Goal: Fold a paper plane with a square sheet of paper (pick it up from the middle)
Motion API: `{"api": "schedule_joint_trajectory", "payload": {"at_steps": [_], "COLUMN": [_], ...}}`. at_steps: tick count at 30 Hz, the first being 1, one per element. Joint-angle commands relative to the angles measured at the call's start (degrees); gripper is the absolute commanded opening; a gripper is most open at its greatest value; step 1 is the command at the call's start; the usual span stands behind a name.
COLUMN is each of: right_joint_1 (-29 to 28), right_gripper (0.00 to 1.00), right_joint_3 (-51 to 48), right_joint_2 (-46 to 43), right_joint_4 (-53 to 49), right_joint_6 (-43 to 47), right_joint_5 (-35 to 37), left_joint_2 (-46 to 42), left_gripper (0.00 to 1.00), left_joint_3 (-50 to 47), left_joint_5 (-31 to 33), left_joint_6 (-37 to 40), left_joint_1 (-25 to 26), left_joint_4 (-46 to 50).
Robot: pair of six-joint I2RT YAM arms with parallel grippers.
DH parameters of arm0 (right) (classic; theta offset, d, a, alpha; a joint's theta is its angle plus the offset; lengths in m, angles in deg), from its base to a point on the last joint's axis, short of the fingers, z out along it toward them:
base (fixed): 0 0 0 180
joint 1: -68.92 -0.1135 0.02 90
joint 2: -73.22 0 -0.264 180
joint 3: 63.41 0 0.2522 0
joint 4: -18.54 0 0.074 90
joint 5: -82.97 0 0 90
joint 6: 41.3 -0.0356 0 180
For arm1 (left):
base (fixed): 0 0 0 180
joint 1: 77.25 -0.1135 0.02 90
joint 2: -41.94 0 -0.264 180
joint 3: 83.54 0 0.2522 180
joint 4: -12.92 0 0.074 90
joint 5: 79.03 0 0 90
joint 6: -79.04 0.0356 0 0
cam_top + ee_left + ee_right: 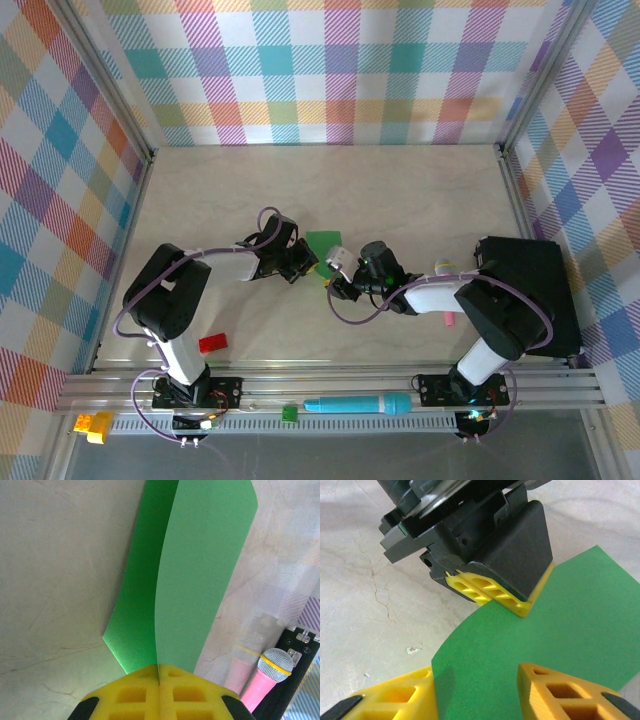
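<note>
The table (400,190) offers open surface from its middle out to the far edge and both far corners, so there is room to swing the work away from the arms. The black box (530,290) against the right edge hems in the right arm's side. The square sheet of paper (195,570) is about mid-table, a little toward the near edge. It is doubled over loosely, its two layers bowed apart, and I can see no sharp crease. The left tool (159,672) is clamped on one end of it, pads meeting on the paper. The right tool (477,680) straddles the sheet's other rim with its pads apart, not yet pinching.

I judge this an early fold. The next move calls for the right pads to close on the free edge and bring it square with its partner before any pressing. A pink microphone (267,677) beside the box and a red block (212,343) by the near edge both lie well apart from the paper.
</note>
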Motion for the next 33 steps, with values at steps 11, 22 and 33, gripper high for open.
{"api": "schedule_joint_trajectory", "payload": {"at_steps": [11,22,33], "right_joint_1": [-0.32,-0.28,-0.22], "right_gripper": [0.25,0.00,0.00], "right_joint_3": [2.45,3.02,2.48], "right_joint_2": [0.87,-1.49,-1.90], "right_joint_4": [-0.45,-6.18,-10.06], "right_joint_6": [-1.66,-5.02,-17.08], "right_joint_5": [-6.60,-9.15,-17.06], "left_joint_2": [0.01,-5.50,-5.01], "left_gripper": [0.00,0.36,0.34], "left_joint_3": [0.60,-0.48,4.69], "left_joint_5": [-1.69,1.02,-4.67], "left_joint_6": [-0.87,3.23,10.17], "left_joint_1": [0.42,-3.44,-3.81], "left_joint_4": [0.17,6.98,5.51]}}
